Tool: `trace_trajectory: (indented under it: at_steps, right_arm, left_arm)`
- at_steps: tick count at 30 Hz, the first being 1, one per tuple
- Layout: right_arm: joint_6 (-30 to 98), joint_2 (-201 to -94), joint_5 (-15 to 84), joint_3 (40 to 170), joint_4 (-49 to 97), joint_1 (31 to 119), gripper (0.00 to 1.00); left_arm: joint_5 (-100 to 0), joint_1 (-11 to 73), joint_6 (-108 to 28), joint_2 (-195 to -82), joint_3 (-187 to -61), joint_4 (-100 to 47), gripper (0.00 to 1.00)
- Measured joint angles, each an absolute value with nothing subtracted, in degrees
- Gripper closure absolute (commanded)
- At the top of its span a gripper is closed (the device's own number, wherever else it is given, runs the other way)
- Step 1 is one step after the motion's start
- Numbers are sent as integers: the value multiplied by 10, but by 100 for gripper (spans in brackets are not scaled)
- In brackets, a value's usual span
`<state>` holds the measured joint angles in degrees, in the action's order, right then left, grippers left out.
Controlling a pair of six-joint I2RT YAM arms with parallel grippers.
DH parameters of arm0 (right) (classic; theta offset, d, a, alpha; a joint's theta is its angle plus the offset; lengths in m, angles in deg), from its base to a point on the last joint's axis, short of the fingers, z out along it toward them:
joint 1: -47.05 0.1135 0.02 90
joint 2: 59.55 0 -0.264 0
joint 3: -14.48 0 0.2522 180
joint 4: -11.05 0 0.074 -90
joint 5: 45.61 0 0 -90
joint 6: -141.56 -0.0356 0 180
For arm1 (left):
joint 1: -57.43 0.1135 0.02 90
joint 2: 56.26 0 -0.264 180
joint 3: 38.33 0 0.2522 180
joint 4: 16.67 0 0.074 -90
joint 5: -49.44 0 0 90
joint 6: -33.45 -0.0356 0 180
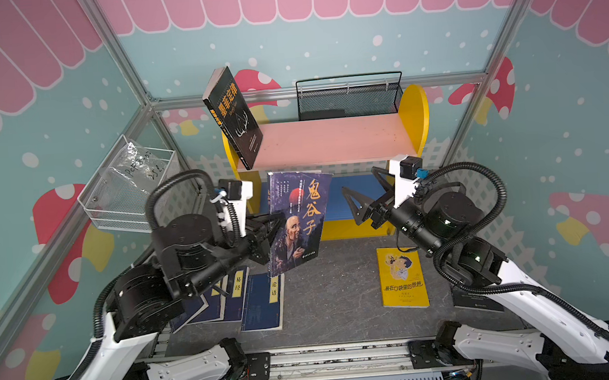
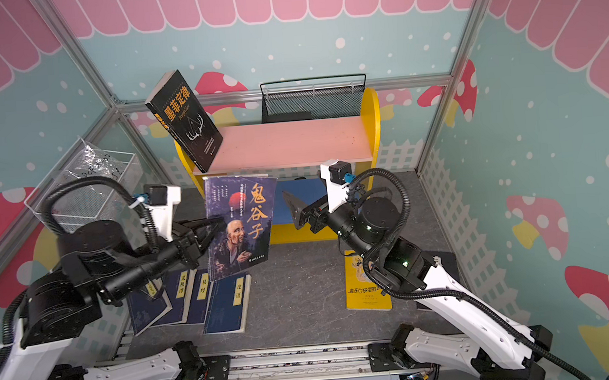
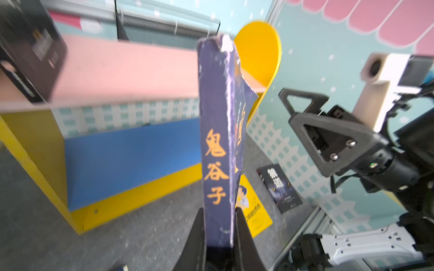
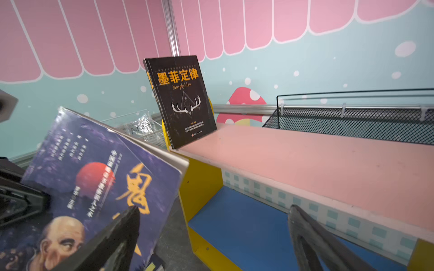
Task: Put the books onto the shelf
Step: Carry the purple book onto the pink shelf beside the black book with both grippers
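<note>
**Portrait book held up before the shelf**

Both top views: left gripper clamped on the spine edge of the portrait book. The book is upright in the air, just in front of the shelf, left half. Black book leans at the left end of the pink board. Right gripper wide and empty, before the blue board. Navy books and yellow book lie flat on the table.

Left wrist: fingers pinch the spine. Flat black book on the table beside the yellow one.

Right wrist: jaws spread wide, nothing between them, blue board beyond. Black book tilted on the pink board's end.
</note>
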<state>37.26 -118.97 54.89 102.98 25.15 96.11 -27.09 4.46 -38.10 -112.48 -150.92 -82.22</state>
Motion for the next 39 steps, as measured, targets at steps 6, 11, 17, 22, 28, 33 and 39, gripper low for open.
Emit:
trace_trajectory:
  at_steps: [6, 11, 17, 22, 28, 33, 39]
  right_arm:
    - [416, -1259, 568, 1118, 247, 961, 0]
    - [453, -1347, 578, 1208, 241, 959, 1]
    - [493, -1476, 591, 1335, 234, 958, 1]
    - [514, -1558, 605, 1408, 233, 953, 0]
    - [515, -1618, 604, 1458, 233, 928, 0]
    - [491, -1638, 577, 1467, 234, 897, 0]
    - [467, -1666, 543, 1490, 235, 883, 1]
  left_arm:
    - [-203, 44, -467, -1126, -1574, -744, 100]
    - [-127, 44, -565, -1149, -1546, -606, 100]
    - [-71, 52, -680, -1239, -1509, -426, 100]
    - [-61, 118, -709, -1314, -1500, -331, 100]
    - [-57, 210, -687, -1339, -1465, -244, 100]
    - [-68, 261, -643, -1339, -1434, -186, 100]
    - [-81, 296, -593, -1343, -1400, -147, 100]
